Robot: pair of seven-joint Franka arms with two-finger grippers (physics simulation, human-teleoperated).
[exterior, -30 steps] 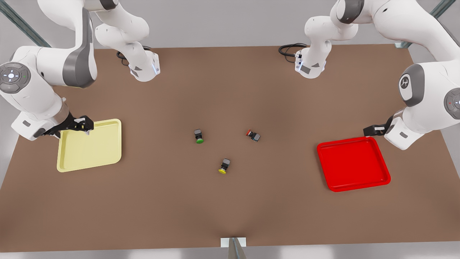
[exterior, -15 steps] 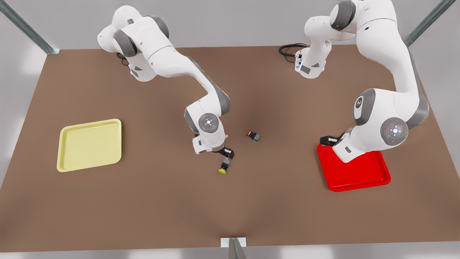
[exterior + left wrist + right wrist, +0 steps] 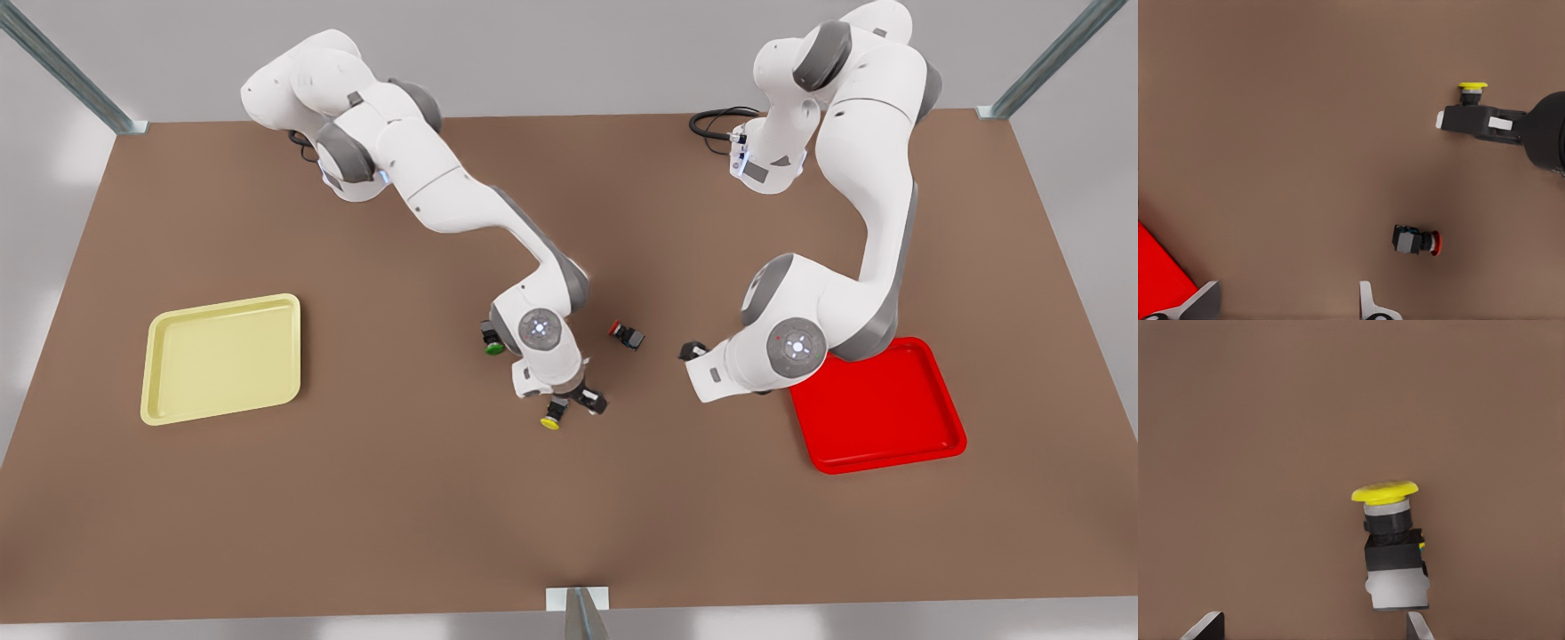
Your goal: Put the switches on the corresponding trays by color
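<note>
The yellow-capped switch (image 3: 553,416) lies on its side on the brown table, cap toward the front edge. My right gripper (image 3: 576,404) hovers open just above it; in the right wrist view the switch (image 3: 1395,547) lies ahead of the gripper (image 3: 1313,628), close to one fingertip (image 3: 1418,625). The red-capped switch (image 3: 627,335) lies on its side mid-table. My left gripper (image 3: 692,351) hangs open a short way to its right in the front view, and the left wrist view has the red switch (image 3: 1415,240) just ahead of the gripper (image 3: 1286,303). The pale yellow tray (image 3: 222,356) and the red tray (image 3: 880,409) hold nothing.
A green-capped switch (image 3: 492,340) lies beside the right arm's wrist, on the front view's left of it. The left arm's wrist hangs over the red tray's far-left corner. In the left wrist view the right gripper (image 3: 1451,121) shows beside the yellow switch (image 3: 1472,90).
The right gripper slid slightly toward the table's front over the yellow switch, uncovering the green one. The left gripper swung from the red tray's corner toward the red switch.
</note>
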